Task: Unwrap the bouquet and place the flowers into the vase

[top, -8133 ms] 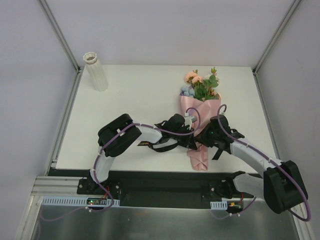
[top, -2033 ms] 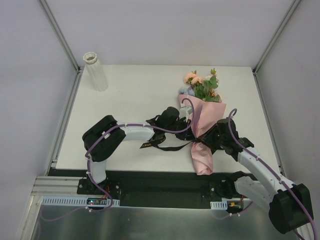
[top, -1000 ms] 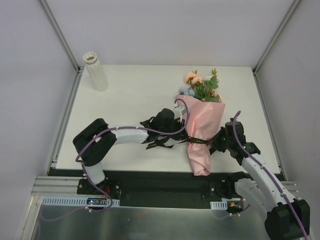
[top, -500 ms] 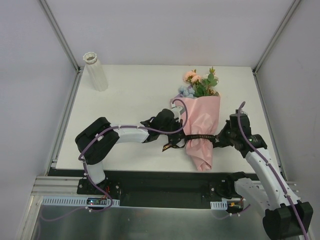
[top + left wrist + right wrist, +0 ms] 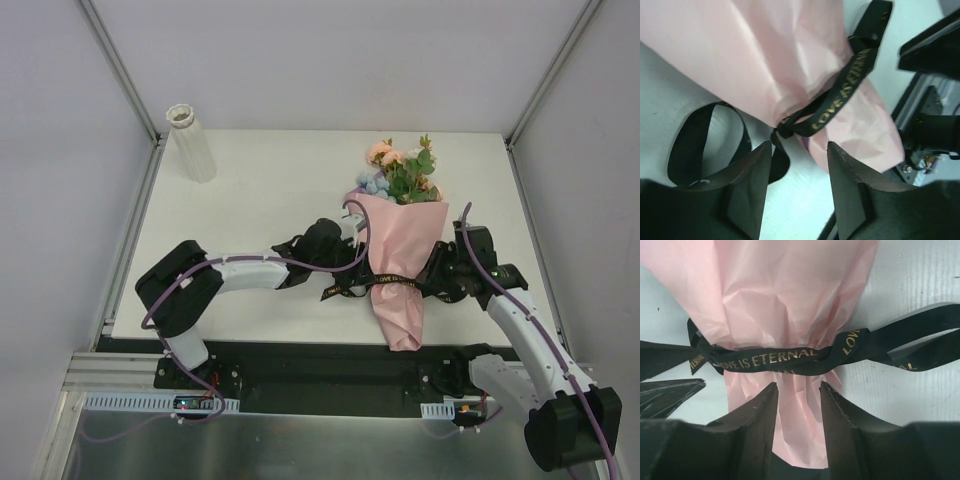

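Left end effector [image 5: 799, 150]: your fingers stand parted and grip nothing. The knot of the black ribbon [image 5: 840, 95] lies just beyond the gap, with a loose loop near one finger.
Right end effector [image 5: 797, 390]: also parted and empty. Pink wrapper shows between the fingers, below the ribbon band.
Bouquet [image 5: 400, 255]: lies on the tabletop [image 5: 270, 190] between your two end effectors, right of centre, with its narrow end toward the arm bases.
Flowers [image 5: 402, 172]: protrude from the far, wide end of the wrapper.
Obstruction: the ribbon is tied around the wrapper's waist, gold lettering up. The wrapper is closed around the stems.
Vase [image 5: 192, 142]: upright at the far left corner, well apart from the bouquet.
Cable: the left arm's purple cable [image 5: 356, 215] arcs beside the wrapper's upper left edge.
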### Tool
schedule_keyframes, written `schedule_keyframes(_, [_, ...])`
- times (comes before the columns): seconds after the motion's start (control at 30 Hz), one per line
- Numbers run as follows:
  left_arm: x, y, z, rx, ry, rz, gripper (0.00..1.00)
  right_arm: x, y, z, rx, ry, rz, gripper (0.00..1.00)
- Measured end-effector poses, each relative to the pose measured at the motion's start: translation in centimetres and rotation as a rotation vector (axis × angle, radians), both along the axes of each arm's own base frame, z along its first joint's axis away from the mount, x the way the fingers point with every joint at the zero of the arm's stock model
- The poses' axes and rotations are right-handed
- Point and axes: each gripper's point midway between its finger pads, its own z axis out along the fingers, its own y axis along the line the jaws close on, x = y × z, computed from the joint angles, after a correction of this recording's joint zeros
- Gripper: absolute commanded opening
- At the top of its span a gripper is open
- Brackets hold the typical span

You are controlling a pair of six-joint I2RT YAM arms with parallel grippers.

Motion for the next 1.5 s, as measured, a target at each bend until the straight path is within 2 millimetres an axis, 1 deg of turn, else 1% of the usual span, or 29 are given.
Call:
schedule_keyframes(0.07, [-0.2, -0.1, 1.7, -0.036, -0.021, -0.013, 0.50, -0.1, 0.3, 0.1, 0.010, -0.004, 0.026, 0.55])
schedule_keyframes(0.17, [-0.3, -0.4, 4.4, -0.095, -0.058, -0.031, 0.51, -0.5, 1.7, 0.6, 0.075, -0.005, 0.085, 0.63])
schedule_keyframes(0.23, [-0.4, -0.7, 5.4, -0.125, -0.076, -0.044, 0.46, -0.6, 2.7, 0.9, 0.121, -0.001, 0.120, 0.67])
schedule_keyframes(0.27, [-0.4, -0.8, 5.6, -0.133, -0.080, -0.049, 0.41, -0.6, 3.2, 1.0, 0.139, -0.003, 0.139, 0.67])
schedule_keyframes(0.3, [-0.5, -0.8, 5.6, -0.135, -0.079, -0.054, 0.40, -0.6, 3.6, 1.1, 0.153, -0.005, 0.158, 0.66])
schedule_keyframes(0.33, [-0.7, -0.9, 5.5, -0.136, -0.073, -0.063, 0.39, -0.6, 4.1, 1.2, 0.166, -0.007, 0.177, 0.60])
schedule_keyframes(0.4, [-1.0, -1.1, 5.3, -0.145, -0.065, -0.084, 0.45, -0.7, 5.2, 1.4, 0.195, -0.007, 0.215, 0.54])
schedule_keyframes(0.47, [-1.2, -1.4, 4.9, -0.150, -0.057, -0.103, 0.49, -0.7, 5.6, 1.0, 0.205, 0.014, 0.222, 0.42])
schedule_keyframes(0.5, [-1.3, -1.5, 4.6, -0.148, -0.058, -0.115, 0.54, -0.7, 5.4, 0.7, 0.194, 0.028, 0.208, 0.36])
schedule_keyframes(0.57, [-1.5, -1.9, 3.6, -0.126, -0.058, -0.140, 0.56, -0.6, 4.6, 0.0, 0.159, 0.055, 0.145, 0.36])
schedule_keyframes(0.67, [-1.5, -3.2, 2.5, -0.058, -0.103, -0.169, 0.61, -0.5, 2.8, -0.7, 0.117, 0.063, 0.031, 0.42])
schedule_keyframes(0.7, [-1.5, -3.7, 2.4, -0.031, -0.132, -0.181, 0.63, -0.5, 2.3, -1.0, 0.112, 0.066, -0.005, 0.46])
schedule_keyframes(0.73, [-1.5, -4.1, 2.5, -0.016, -0.158, -0.188, 0.66, -0.7, 1.8, -1.3, 0.109, 0.072, -0.036, 0.47])
schedule_keyframes(0.83, [-1.3, -5.3, 3.3, 0.042, -0.262, -0.209, 0.66, -1.5, 0.9, -2.3, 0.107, 0.103, -0.105, 0.50])
schedule_keyframes(0.9, [-1.0, -5.9, 3.9, 0.065, -0.314, -0.219, 0.64, -1.7, 0.6, -2.6, 0.115, 0.121, -0.136, 0.52])
schedule_keyframes(0.93, [-0.8, -6.2, 3.9, 0.083, -0.338, -0.225, 0.60, -1.6, 0.4, -2.7, 0.118, 0.125, -0.149, 0.52])
schedule_keyframes(0.97, [-0.4, -6.4, 3.9, 0.100, -0.359, -0.224, 0.58, -1.6, 0.2, -2.8, 0.125, 0.129, -0.167, 0.53])
schedule_keyframes(1.0, [-0.1, -6.5, 3.6, 0.120, -0.373, -0.225, 0.55, -1.5, 0.1, -2.8, 0.130, 0.130, -0.178, 0.57])
schedule_keyframes(1.07, [0.3, -6.4, 2.8, 0.159, -0.388, -0.229, 0.50, -1.2, 0.0, -2.9, 0.145, 0.131, -0.194, 0.57])
schedule_keyframes(1.2, [0.5, -5.5, 0.5, 0.243, -0.384, -0.242, 0.54, -0.8, 0.5, -3.5, 0.171, 0.158, -0.181, 0.57])
schedule_keyframes(1.3, [0.4, -5.0, -0.7, 0.278, -0.377, -0.255, 0.55, -0.6, 0.9, -4.0, 0.186, 0.179, -0.169, 0.56])
schedule_keyframes(1.37, [0.3, -4.8, -1.0, 0.291, -0.374, -0.262, 0.48, -0.5, 1.0, -4.1, 0.196, 0.176, -0.164, 0.54])
schedule_keyframes(1.4, [0.3, -4.8, -1.0, 0.292, -0.374, -0.264, 0.40, -0.4, 1.0, -4.0, 0.198, 0.173, -0.163, 0.52])
schedule_keyframes(1.5, [0.4, -4.8, -1.0, 0.293, -0.376, -0.264, 0.32, -0.3, 1.0, -4.1, 0.198, 0.162, -0.159, 0.50])
